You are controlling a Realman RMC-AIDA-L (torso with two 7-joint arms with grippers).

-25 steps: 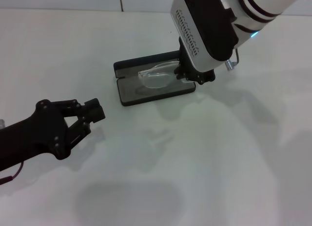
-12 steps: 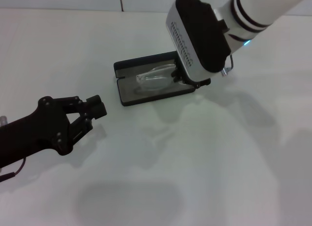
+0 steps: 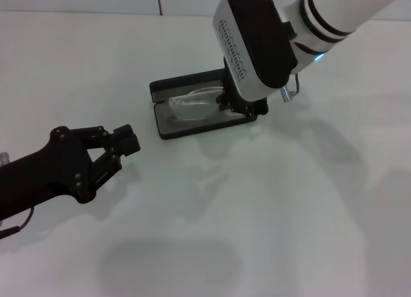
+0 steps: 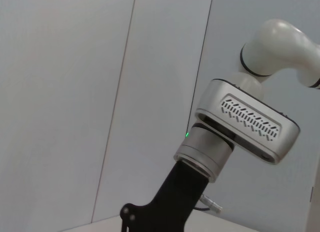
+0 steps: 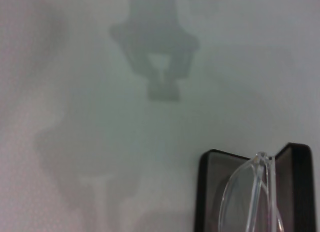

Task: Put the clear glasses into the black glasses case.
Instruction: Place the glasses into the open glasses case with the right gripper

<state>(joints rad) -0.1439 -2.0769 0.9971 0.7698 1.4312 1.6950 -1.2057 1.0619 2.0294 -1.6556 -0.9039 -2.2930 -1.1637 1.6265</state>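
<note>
Plain white tabletop (image 3: 289,213), white wall behind

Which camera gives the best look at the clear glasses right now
The head view: the clear glasses show almost whole, over the open black glasses case at the right gripper. The right wrist view shows only one end of them close up. The left wrist view shows none of them.

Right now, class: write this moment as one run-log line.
right pincer: over open black glasses case | clear glasses: above case lining | left pincer: idle above table, nearly closed
</note>
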